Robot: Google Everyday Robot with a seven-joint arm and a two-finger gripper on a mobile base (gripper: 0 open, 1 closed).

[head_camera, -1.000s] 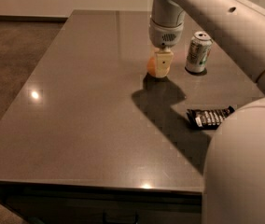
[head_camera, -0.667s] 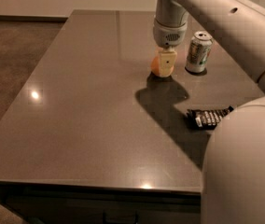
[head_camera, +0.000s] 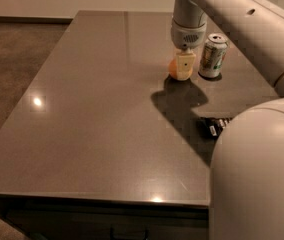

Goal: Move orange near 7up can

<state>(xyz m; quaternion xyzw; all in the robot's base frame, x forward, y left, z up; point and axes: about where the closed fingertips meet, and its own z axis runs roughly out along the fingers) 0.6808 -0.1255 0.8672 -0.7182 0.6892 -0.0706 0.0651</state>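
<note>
The orange (head_camera: 172,68) rests on the grey table (head_camera: 102,114) at the far right, mostly covered by my gripper (head_camera: 184,69). The gripper comes straight down from above and is starting to open around the orange, with a cream-coloured finger (head_camera: 185,65) in front of the fruit. The 7up can (head_camera: 213,56), silver and green with a silver top, stands upright just to the right of the orange, a small gap away. The gripper is not touching the can.
A flat black snack wrapper (head_camera: 214,127) lies on the table nearer to me, on the right. My white arm (head_camera: 237,19) crosses above the can, and its bulky lower part (head_camera: 257,179) fills the bottom right. The table's left edge drops to brown floor (head_camera: 12,74).
The gripper has moved a little to the right with the orange in it, bringing it closer to the can. The can and the wrapper have not moved.
</note>
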